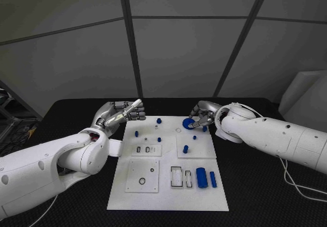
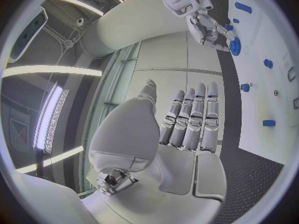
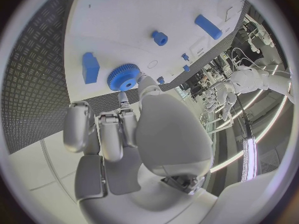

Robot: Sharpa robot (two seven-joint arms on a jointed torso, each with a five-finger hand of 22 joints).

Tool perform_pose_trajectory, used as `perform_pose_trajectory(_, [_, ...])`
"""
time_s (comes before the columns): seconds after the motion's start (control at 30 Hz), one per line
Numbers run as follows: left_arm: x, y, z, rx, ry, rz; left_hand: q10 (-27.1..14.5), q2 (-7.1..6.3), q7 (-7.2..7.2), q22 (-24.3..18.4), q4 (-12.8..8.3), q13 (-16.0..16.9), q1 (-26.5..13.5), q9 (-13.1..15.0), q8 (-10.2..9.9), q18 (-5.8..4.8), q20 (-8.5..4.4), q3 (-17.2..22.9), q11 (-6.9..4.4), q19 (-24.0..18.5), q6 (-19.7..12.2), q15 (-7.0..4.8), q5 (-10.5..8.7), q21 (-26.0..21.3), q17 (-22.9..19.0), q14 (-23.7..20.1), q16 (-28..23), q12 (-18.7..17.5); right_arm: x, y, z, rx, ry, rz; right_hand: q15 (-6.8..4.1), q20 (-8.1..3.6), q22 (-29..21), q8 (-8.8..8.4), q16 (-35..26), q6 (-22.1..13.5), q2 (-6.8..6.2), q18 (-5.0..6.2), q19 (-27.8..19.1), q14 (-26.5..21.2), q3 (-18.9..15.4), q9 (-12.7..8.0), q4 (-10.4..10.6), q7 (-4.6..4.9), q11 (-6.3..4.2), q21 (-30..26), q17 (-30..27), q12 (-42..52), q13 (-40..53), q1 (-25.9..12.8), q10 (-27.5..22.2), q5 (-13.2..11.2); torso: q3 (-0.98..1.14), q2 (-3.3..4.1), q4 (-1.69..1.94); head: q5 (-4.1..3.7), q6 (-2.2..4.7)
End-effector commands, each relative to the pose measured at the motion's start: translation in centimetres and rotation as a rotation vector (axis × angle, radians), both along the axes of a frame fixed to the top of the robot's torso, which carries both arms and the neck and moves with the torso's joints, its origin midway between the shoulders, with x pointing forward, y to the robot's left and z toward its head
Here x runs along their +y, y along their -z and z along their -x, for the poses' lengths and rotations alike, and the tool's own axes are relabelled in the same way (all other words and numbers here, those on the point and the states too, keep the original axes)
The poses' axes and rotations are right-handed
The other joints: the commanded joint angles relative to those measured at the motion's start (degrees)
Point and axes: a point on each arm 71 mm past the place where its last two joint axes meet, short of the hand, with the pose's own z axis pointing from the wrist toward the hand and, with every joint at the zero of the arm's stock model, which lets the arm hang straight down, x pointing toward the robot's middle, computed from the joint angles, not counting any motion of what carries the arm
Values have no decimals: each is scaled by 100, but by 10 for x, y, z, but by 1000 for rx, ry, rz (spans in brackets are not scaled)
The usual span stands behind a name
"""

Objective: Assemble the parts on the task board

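Right hand (image 1: 202,113) holds a blue gear (image 1: 189,124) at the task board's (image 1: 163,198) far edge.
Left hand (image 1: 126,112) hovers beside the board's far-left corner, fingers straight, holding nothing.

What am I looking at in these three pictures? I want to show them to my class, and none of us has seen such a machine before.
This is a robot with two white arms, each ending in a silver hand. The square picture comes from a camera on its head, looking down at a black table. The two round pictures come from cameras at its wrists, behind each hand, so straight edges look bent.

On the table lies a white task board with small blue parts, among them a thick cylinder and a thinner bar.

The right hand holds a blue gear at the board's far edge. The left hand holds nothing; its fingers lie straight, side by side, beside the board.
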Motion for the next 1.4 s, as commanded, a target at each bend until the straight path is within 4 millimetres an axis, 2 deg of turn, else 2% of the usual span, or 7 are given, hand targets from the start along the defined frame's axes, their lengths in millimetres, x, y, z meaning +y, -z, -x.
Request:
perform_pose_trajectory(0.03, [-1,-1,0,-9,14,1,-4,32,36,-9,9,-2,-26,-3,-27,-111,13,-34,12,12,6,32,-25,-2,12,-4,-35,-22,-1,-1,-1,-2,21,29,42,15,8,35,32,-19,49,-117,43,485,17,-1,24,1,11,22,964,32,542,2,84,37,5,-2,-9,3,-10])
perform_pose_trajectory(0.23, [-2,-1,0,-6,18,2,-1,36,33,-10,9,-1,-26,-2,-27,-111,13,-34,10,12,10,32,-25,-2,14,-2,-37,-22,1,0,-3,-3,23,37,44,17,31,47,38,-17,69,-122,56,488,19,-1,24,2,13,32,980,67,588,4,106,50,6,-2,-9,-22,-37])
perform_pose_trajectory(0.77, [-2,-1,-1,-3,20,2,0,38,33,-10,9,0,-26,-2,-27,-111,13,-35,10,11,11,31,-25,-2,14,-2,-39,-23,9,4,-5,28,9,65,47,21,76,92,49,16,134,-130,80,494,36,5,0,0,14,54,1009,140,686,32,151,43,7,-2,-10,-2,-62])
perform_pose_trajectory(0.97, [-1,-1,-1,-3,20,2,0,38,33,-10,9,0,-26,-2,-27,-111,13,-35,10,11,11,31,-25,-2,14,-2,-39,-23,9,5,-6,23,12,92,39,17,140,175,61,126,240,-141,116,500,80,17,-54,-16,1,85,1042,220,793,88,206,34,8,-2,-9,-4,-77])
perform_pose_trajectory(1.07, [-1,-1,-1,-2,20,1,0,38,33,-10,9,0,-26,-2,-27,-111,13,-35,10,11,11,31,-25,-2,14,-2,-39,-23,10,5,-7,16,13,107,29,9,179,213,64,194,311,-148,139,501,149,16,-100,-29,-10,104,1051,240,825,138,219,-151,7,0,-11,-5,-79])
perform_pose_trajectory(1.2, [-1,0,-1,-2,20,1,0,38,33,-10,9,0,-26,-2,-27,-111,13,-35,10,11,11,31,-25,-2,14,-2,-39,-23,11,4,-7,0,10,134,19,1,234,248,67,284,371,-159,171,503,234,14,-136,-44,-25,128,1058,285,891,171,255,-201,11,-2,-7,-9,-86])
perform_pose_trajectory(1.4, [-1,0,-1,0,19,0,1,42,33,-11,11,0,-28,-1,-30,-110,14,-37,9,10,12,31,-25,-3,16,-1,-43,-25,16,-1,-7,-74,5,155,-37,-38,320,335,75,577,432,-174,223,507,383,29,-191,-135,-98,167,1081,383,1025,210,338,-221,11,-4,-10,-5,-90])
